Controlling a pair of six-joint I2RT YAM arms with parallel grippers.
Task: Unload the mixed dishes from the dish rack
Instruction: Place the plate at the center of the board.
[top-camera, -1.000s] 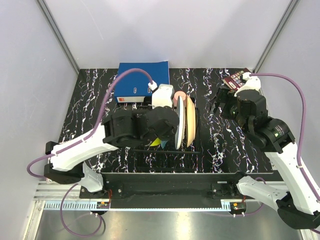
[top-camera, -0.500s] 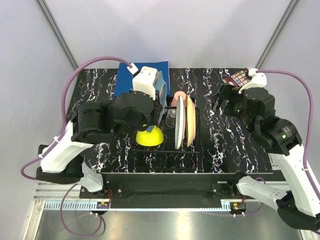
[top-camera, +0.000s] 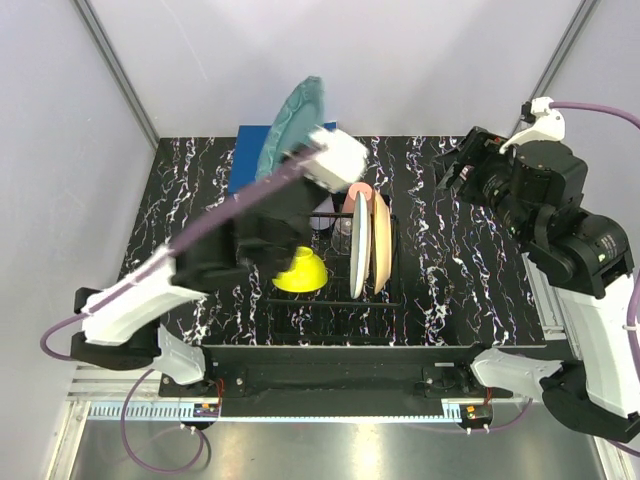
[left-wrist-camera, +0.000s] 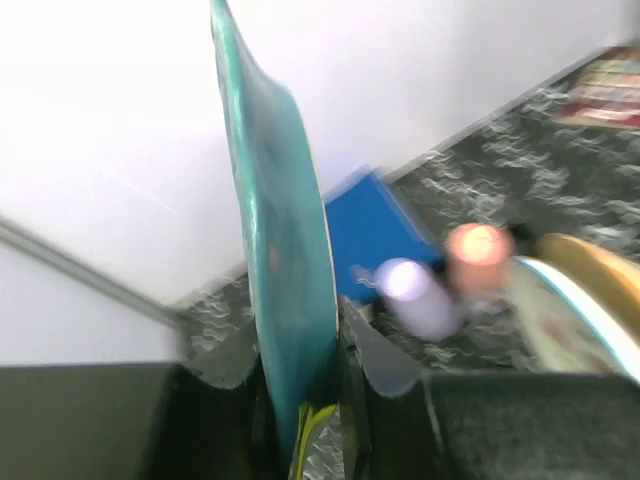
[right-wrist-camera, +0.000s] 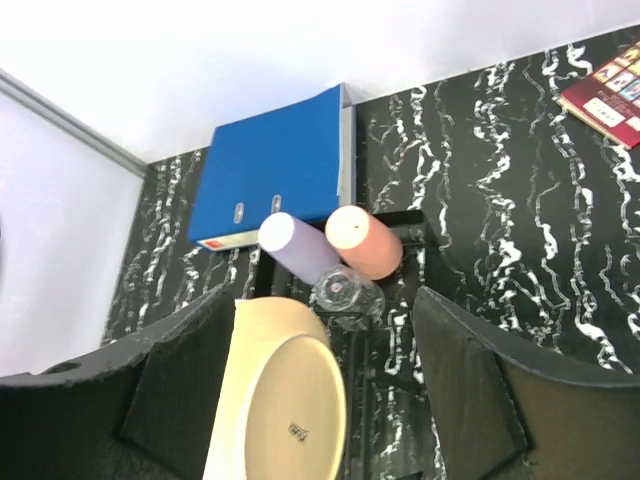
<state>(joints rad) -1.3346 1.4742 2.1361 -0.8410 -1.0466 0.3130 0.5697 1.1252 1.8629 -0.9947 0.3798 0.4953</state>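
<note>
Top external: left gripper (top-camera: 303, 160) pinches teal plate (top-camera: 290, 120) rim, clear of rack (top-camera: 340, 302).

Teal plate (top-camera: 292, 125), upper centre of the top view: embossed pattern around the rim, soft sheen on its face. Yellow bowl (top-camera: 300, 272): smooth, glossy. Peach plate (right-wrist-camera: 285, 400), lower left of the right wrist view: smooth, matt, with a small printed mark. Lilac cup (right-wrist-camera: 298, 247) and salmon-pink cup (right-wrist-camera: 362, 240): opaque plastic, satin finish. Clear glass (right-wrist-camera: 345, 293): transparent, bright glints. Dish rack (top-camera: 340, 301): thin black wire, dull coating. Blue binder (right-wrist-camera: 275, 175): smooth cover, two metal-ringed holes and a paper label on the spine. Table top (top-camera: 450, 290): black with white marble veining, low sheen. Right gripper (right-wrist-camera: 322, 295): fingers (right-wrist-camera: 470, 400) of matt black plastic. Booklet (right-wrist-camera: 610, 90), upper right: glossy printed paper.
</note>
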